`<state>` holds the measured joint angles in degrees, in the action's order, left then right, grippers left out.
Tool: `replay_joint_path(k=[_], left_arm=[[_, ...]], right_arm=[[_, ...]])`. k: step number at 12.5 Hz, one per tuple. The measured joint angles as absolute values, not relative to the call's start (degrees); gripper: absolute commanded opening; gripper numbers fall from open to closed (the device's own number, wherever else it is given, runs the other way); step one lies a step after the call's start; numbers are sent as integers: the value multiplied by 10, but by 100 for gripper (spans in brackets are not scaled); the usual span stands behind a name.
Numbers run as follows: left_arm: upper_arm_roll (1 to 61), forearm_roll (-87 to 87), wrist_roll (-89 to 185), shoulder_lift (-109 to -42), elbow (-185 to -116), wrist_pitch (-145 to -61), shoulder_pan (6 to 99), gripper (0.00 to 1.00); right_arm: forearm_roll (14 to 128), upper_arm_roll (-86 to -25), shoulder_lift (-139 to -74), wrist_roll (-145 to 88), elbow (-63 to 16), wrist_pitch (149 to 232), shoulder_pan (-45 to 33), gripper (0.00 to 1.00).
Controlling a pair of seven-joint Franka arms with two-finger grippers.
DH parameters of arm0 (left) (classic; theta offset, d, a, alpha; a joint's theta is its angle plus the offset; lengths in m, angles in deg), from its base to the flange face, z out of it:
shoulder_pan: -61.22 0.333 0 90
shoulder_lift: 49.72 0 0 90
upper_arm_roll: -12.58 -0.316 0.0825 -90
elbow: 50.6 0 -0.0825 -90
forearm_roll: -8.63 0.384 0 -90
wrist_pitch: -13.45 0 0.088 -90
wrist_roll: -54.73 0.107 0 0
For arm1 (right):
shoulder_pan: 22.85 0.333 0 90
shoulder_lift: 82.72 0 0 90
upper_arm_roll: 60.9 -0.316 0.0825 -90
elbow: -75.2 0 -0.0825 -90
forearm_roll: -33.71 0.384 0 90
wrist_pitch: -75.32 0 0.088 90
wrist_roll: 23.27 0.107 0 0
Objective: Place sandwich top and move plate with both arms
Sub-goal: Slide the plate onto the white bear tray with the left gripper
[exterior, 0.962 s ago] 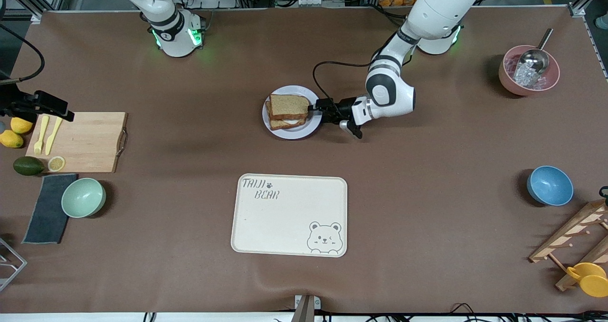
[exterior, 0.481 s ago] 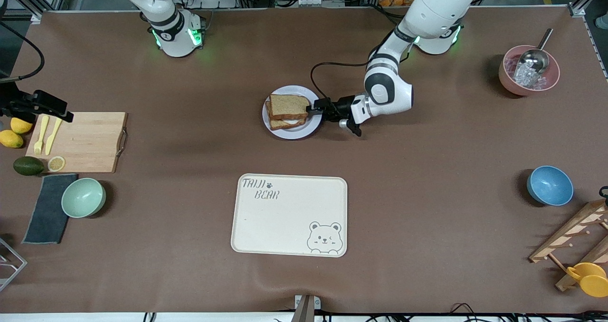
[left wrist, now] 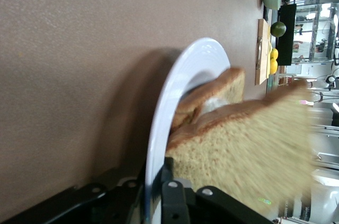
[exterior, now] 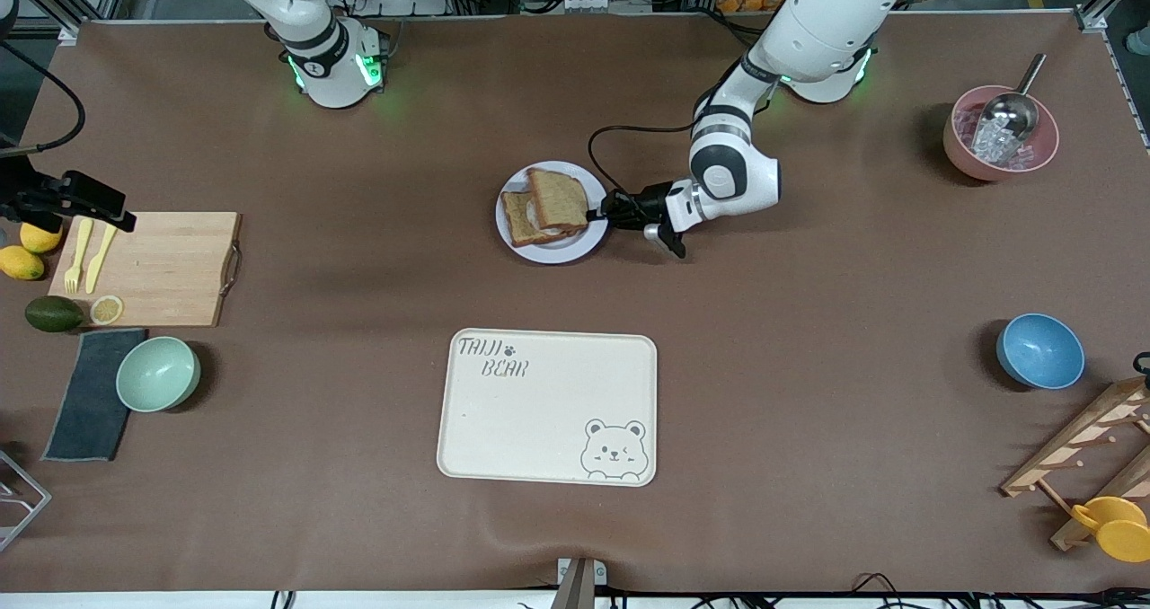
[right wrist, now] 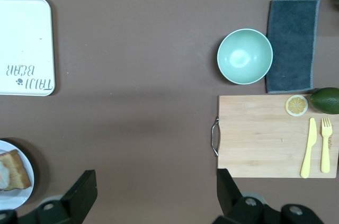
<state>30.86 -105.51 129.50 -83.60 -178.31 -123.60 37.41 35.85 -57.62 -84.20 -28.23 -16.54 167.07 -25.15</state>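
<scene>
Arms differ: the left arm bends low, and its left gripper is pinched tight on the plate rim. Right beside its fingers, the sandwich top sits crooked on the egg slice. The right gripper waits up high over the table, fingers wide and empty, their tips in full view.
</scene>
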Motion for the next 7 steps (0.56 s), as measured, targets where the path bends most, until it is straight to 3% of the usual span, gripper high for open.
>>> replay_joint_path(k=[7], left_arm=[[308,-1081,1298,-830,-1778,-1240,382,0]], right_arm=[[355,-576,-842,-282,-165,1671,-251,100]])
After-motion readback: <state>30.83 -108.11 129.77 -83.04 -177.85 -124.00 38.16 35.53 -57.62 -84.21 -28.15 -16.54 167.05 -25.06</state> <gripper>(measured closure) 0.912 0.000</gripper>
